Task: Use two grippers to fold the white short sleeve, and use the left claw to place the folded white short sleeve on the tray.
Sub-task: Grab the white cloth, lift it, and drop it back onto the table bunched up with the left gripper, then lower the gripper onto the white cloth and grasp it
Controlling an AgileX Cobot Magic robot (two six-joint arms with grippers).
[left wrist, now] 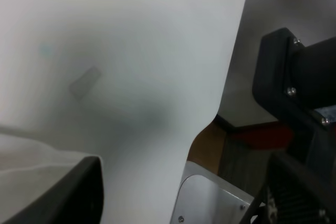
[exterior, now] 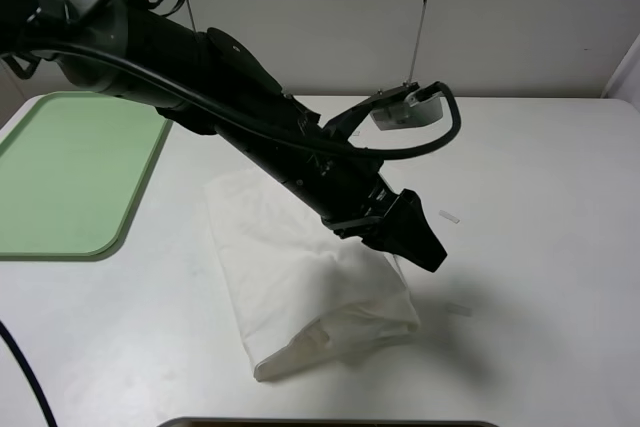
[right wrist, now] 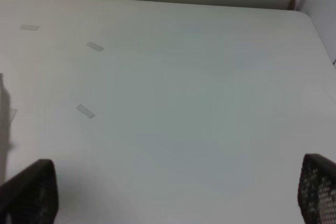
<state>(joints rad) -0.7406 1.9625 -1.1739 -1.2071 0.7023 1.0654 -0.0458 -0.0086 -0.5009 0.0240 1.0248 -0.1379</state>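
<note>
I am hovering my left gripper (exterior: pixel 418 243), jaws partly parted and empty, beside the folded shirt (exterior: pixel 305 282) mid-table, ready to carry it to the tray (exterior: pixel 70 172) at the left edge.

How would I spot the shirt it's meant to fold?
Start at the white table, then find the pale green tray at its left edge. Right of the tray, mid-table, lies the white short sleeve, a soft wrinkled folded bundle, unlike the tiny flat tape strips nearby.
</note>
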